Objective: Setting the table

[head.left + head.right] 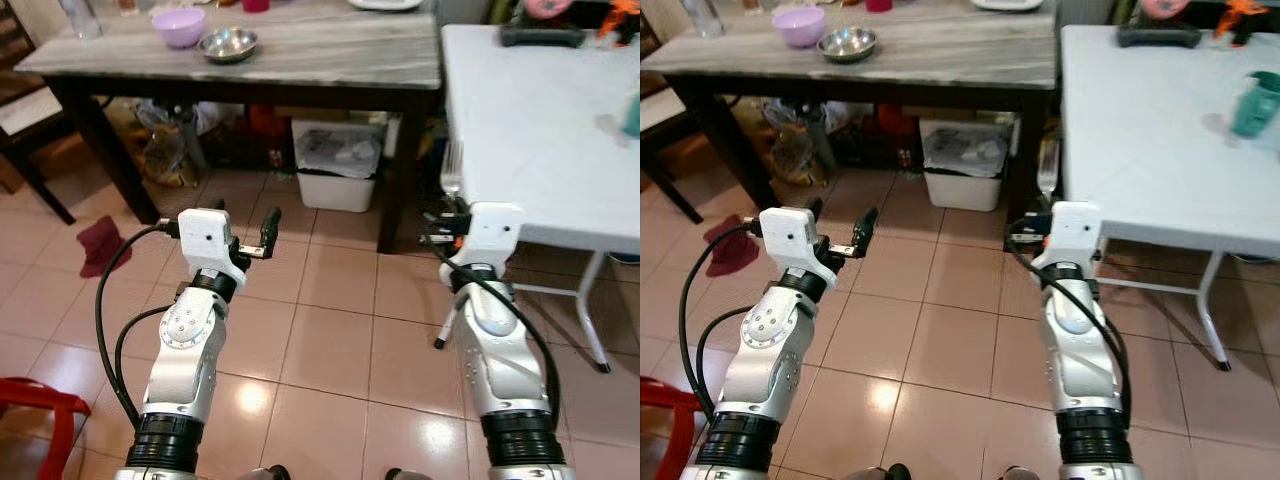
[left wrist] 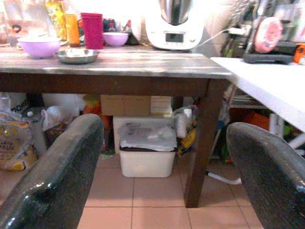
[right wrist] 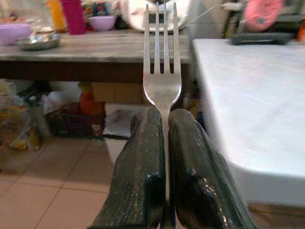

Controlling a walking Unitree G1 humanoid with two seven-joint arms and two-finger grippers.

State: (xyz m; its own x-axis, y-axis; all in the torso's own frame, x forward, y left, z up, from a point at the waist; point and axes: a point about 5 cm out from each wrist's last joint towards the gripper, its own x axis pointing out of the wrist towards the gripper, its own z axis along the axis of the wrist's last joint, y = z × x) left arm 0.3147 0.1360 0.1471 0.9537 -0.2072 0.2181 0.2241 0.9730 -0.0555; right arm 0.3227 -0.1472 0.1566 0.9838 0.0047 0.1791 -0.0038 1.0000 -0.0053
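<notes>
My right gripper (image 3: 166, 117) is shut on the handle of a silver fork (image 3: 162, 71), tines pointing up and forward. It hovers over the tiled floor just off the near left corner of the white table (image 1: 540, 120). My left gripper (image 2: 167, 157) is open and holds nothing. It is raised over the floor in front of the dark grey-topped table (image 1: 300, 55), its black fingers (image 1: 268, 228) spread apart. On that table stand a purple bowl (image 1: 179, 27) and a steel bowl (image 1: 228, 44).
A teal cup (image 1: 1255, 103) stands on the white table. A white bin (image 1: 338, 165) and bags sit under the dark table. A dark red cloth (image 1: 100, 245) lies on the floor at left, near a chair (image 1: 25, 120). A red stool (image 1: 40, 400) is at my lower left.
</notes>
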